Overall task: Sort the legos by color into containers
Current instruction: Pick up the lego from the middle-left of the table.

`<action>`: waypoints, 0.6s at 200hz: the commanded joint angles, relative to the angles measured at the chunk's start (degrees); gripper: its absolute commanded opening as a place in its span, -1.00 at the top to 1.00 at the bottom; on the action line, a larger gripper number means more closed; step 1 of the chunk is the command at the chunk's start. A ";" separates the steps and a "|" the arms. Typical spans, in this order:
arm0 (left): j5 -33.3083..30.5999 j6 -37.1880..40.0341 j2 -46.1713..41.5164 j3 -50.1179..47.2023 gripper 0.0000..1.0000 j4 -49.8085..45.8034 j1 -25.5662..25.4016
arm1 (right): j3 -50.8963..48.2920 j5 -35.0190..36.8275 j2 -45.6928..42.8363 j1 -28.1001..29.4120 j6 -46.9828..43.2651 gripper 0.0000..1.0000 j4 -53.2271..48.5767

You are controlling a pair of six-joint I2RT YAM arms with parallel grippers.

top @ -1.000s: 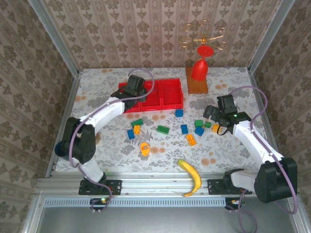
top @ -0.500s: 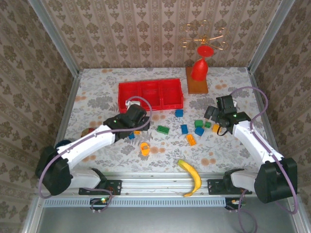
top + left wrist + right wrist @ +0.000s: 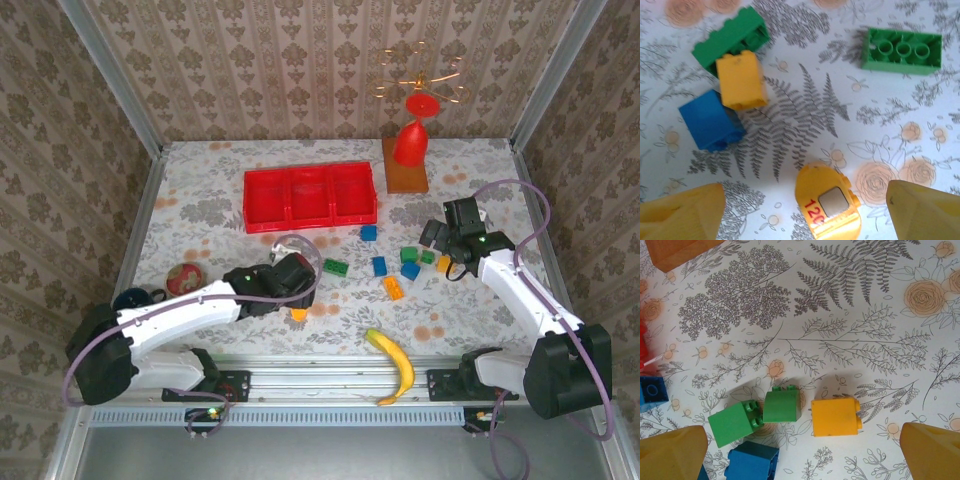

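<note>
The red three-compartment tray [image 3: 310,197] stands at the back of the table. Loose legos lie in front of it: a green one [image 3: 335,267], blue ones [image 3: 369,232] [image 3: 380,265] and an orange one [image 3: 393,288]. My left gripper [image 3: 295,296] [image 3: 802,214] hangs open low over a rounded orange-yellow piece [image 3: 827,206] [image 3: 298,314] marked in red, its fingers apart on either side without touching it. Just beyond lie a green brick [image 3: 730,39], an orange brick [image 3: 741,80] and a blue brick [image 3: 710,120]. My right gripper [image 3: 436,243] [image 3: 800,455] is open above an orange brick [image 3: 835,417], green bricks [image 3: 782,405] and a blue brick [image 3: 752,462].
A yellow banana [image 3: 395,362] lies at the front edge. A red goblet [image 3: 415,140] on a wooden base [image 3: 405,176] stands at the back right. A red round object [image 3: 183,277] sits at the left. A long green brick [image 3: 901,50] lies alone.
My left arm has swung from the red tray back toward the front and come down over the rounded orange-yellow piece, with its jaws opened. The right arm has not moved.
</note>
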 commanded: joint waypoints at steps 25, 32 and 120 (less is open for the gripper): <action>5.20 -1.01 4.13 -0.67 -0.58 0.06 -1.32 | 0.18 1.24 1.17 0.49 1.01 -1.00 -1.41; 5.55 -1.02 4.76 -0.67 -0.56 0.17 -1.33 | 0.17 1.14 1.31 0.65 1.07 -1.00 -1.17; 10.70 -0.88 12.32 -0.85 -0.57 2.11 0.85 | 0.80 0.51 2.48 0.76 0.91 -1.00 -1.05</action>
